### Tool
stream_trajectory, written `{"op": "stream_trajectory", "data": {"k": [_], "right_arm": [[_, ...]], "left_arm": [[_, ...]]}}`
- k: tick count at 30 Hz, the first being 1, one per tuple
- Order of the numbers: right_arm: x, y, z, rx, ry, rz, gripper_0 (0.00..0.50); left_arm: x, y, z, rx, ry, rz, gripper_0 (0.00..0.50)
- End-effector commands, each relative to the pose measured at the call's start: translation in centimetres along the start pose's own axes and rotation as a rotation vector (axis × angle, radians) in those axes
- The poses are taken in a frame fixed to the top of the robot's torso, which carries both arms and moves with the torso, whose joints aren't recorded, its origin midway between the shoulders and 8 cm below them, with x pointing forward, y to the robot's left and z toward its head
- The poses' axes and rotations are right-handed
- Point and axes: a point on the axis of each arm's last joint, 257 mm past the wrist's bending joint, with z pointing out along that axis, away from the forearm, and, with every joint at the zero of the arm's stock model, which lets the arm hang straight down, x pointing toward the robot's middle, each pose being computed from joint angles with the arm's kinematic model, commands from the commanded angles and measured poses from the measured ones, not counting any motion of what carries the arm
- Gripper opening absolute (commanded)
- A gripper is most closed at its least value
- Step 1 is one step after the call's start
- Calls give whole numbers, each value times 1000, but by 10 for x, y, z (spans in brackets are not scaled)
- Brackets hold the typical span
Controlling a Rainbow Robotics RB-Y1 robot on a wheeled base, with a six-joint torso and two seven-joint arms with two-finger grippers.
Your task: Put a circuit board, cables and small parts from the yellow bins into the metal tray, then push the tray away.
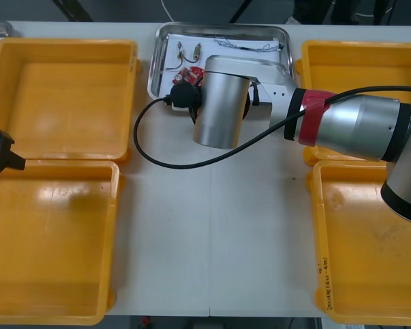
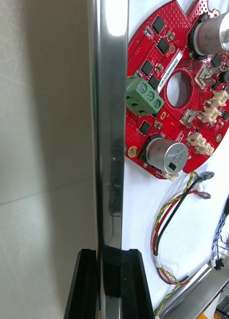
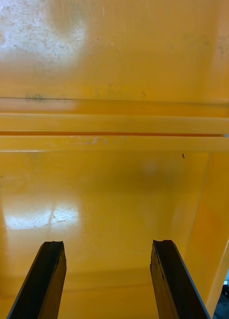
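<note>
The metal tray (image 1: 166, 34), white inside, lies at the table's far middle. In it are a round red circuit board (image 1: 190, 74), two small metal parts (image 1: 190, 49) and thin cables (image 1: 250, 46). My right arm reaches over the tray's near edge. In the right wrist view my right gripper (image 2: 108, 259) is shut on the tray's shiny rim (image 2: 110, 99), one finger (image 2: 87, 284) outside, the other inside. Just past the rim lie the circuit board (image 2: 169, 84), a red and yellow cable (image 2: 167, 219) and a blue and white cable (image 2: 225, 224). My left gripper (image 3: 108, 246) hangs open over the left bins.
Two yellow bins (image 1: 68, 89) (image 1: 48, 240) stand on the left and two (image 1: 356, 62) (image 1: 370, 253) on the right, all bare inside. The arm's own black cable (image 1: 151, 147) loops over the table before the tray. The left gripper (image 1: 0, 151) sits at the left edge.
</note>
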Motion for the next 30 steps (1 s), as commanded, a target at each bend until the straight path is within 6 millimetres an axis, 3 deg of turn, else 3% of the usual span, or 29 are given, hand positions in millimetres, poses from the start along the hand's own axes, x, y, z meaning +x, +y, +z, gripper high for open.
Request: {"op": "stream_trajectory", "data": {"k": [1, 8, 10, 11, 12, 13, 14, 21, 30], "right_arm": [[-31, -34, -16, 60, -67, -61, 0], [-34, -37, -12, 66, -86, -71, 0], [-34, -37, -12, 66, -88, -77, 145], [-34, -37, -12, 67, -89, -77, 145], [-34, -37, -12, 66, -87, -79, 373], [-34, -37, -12, 67, -87, -82, 373], [-34, -37, -12, 66, -87, -83, 500], [-33, -33, -14, 41, -85, -70, 500], [-29, -10, -45, -98, -40, 29, 500]], "left_arm": [[-1, 16, -14, -48, -21, 102, 500], [-1, 16, -14, -48, -21, 102, 500], [-1, 16, -14, -48, -21, 102, 500], [-1, 16, -14, -48, -21, 102, 500], [-1, 16, -14, -48, -21, 102, 500], [-1, 16, -14, -48, -21, 102, 500], [-1, 16, -14, -48, -21, 102, 500], [-1, 16, -14, -48, -21, 102, 500], [-1, 16, -14, -48, -21, 102, 500]]}}
